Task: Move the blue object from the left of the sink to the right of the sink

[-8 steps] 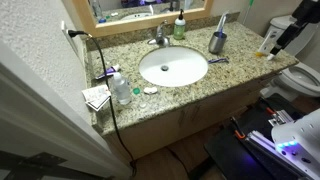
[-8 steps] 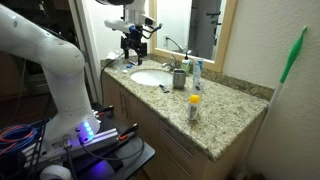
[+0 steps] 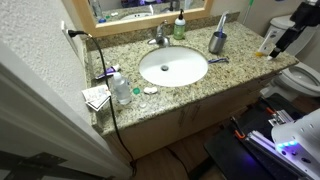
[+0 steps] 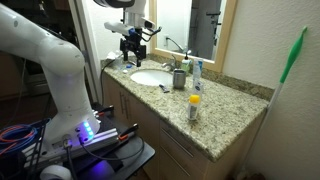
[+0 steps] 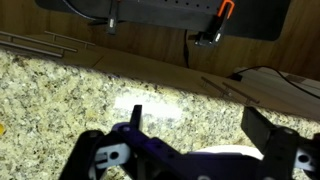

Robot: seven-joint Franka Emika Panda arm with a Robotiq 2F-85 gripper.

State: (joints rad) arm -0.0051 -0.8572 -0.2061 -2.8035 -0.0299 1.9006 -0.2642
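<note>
The white oval sink is set in the speckled granite counter, and it also shows in the exterior view from the counter's end. A small blue object lies flat on the counter right beside the sink's rim, by the cup, and shows in both exterior views. My gripper hangs in the air well above counter height, apart from the blue object. In the wrist view the gripper is open and empty over granite, with a white curved edge below it.
A chrome faucet and a green bottle stand behind the sink. A cup and a yellow bottle stand on one side. A clear bottle and a black cord are on the wall side. A toilet stands beyond the counter end.
My gripper has stayed in place in the air. Nothing on the counter has moved.
</note>
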